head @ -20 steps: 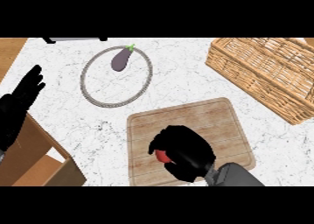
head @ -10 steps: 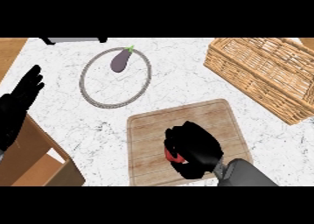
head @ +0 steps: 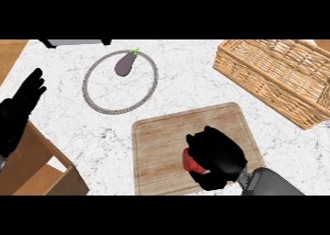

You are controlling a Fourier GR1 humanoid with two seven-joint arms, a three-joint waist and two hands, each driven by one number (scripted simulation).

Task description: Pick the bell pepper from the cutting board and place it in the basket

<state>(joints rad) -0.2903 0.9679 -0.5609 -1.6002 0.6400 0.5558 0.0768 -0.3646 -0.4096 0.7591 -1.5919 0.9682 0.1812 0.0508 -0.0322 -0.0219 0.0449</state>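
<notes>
Right robot hand: curled round the red bell pepper, apparently just above the cutting board.
Left robot hand: fingers straight, resting at the left edge.
Basket: well apart, upper right.

No writing, label, brand, number or sign can be read anywhere in the head view.
</notes>
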